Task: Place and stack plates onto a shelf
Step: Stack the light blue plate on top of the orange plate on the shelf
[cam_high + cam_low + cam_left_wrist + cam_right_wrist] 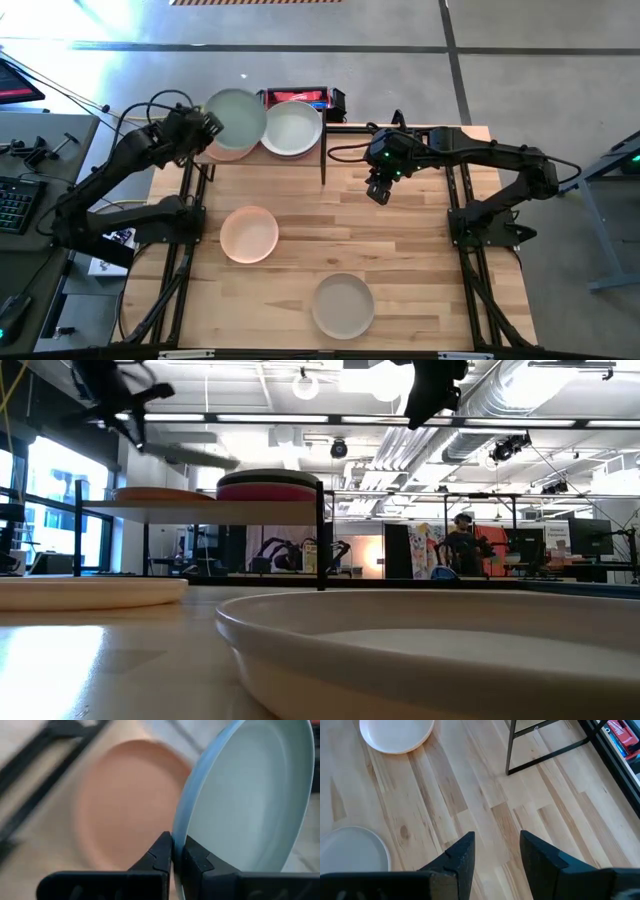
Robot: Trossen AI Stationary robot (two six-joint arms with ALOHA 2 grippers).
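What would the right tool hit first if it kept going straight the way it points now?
Most likely bare tabletop. The right tool is open, empty and aimed down at the wood, with both loose plates off to one side; depth is hard to judge.

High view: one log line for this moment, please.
left gripper: shut on sage green plate, above shelf | right gripper: open, empty, over table | two plates on table

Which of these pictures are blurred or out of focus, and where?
Low view: the nearest plate fills the foreground, soft. Left wrist view: the orange plate behind the left pincer is smeared; the sage green plate it grips is clearer. Right wrist view: sharp wood grain.
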